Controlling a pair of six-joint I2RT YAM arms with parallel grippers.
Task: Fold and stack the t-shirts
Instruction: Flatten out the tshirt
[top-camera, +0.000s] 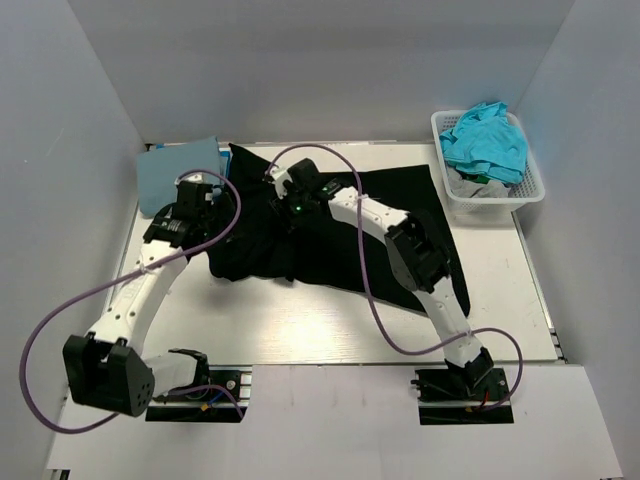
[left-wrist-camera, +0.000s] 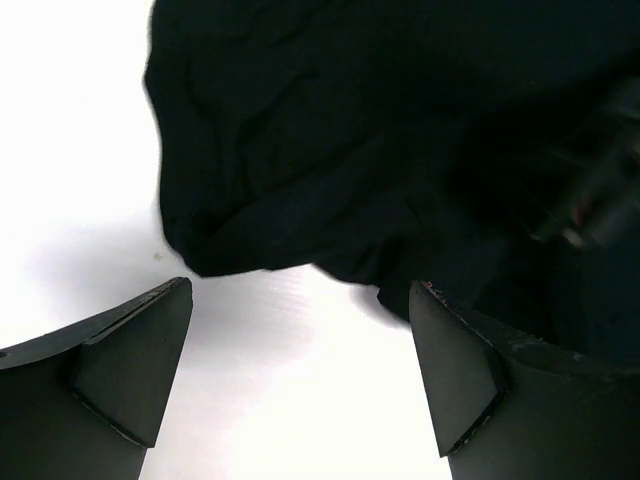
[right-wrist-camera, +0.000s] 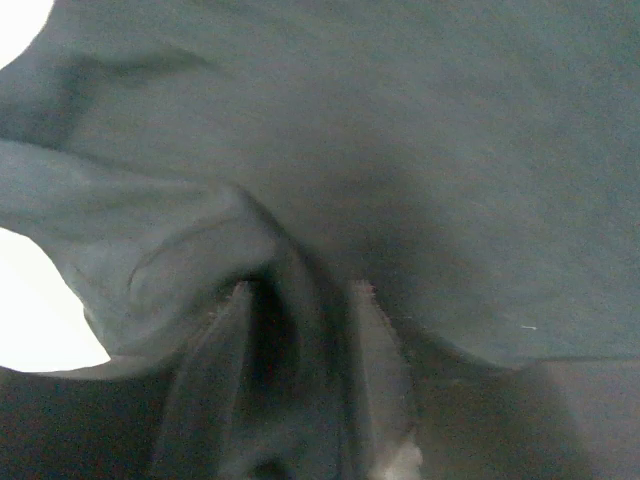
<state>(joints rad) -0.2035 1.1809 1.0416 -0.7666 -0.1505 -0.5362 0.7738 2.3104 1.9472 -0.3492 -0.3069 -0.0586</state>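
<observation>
A large black t-shirt lies spread and partly bunched across the middle of the table. My right gripper is opening at a fold of this black t-shirt near its upper left part; cloth fills the right wrist view and wraps the fingers. My left gripper is open and empty at the shirt's left edge; in the left wrist view the bunched black cloth lies just beyond the gripper, above bare table. A folded light blue t-shirt lies at the back left.
A white slotted basket stands at the back right, holding turquoise t-shirts and other cloth. White walls enclose the table on three sides. Purple cables loop off both arms.
</observation>
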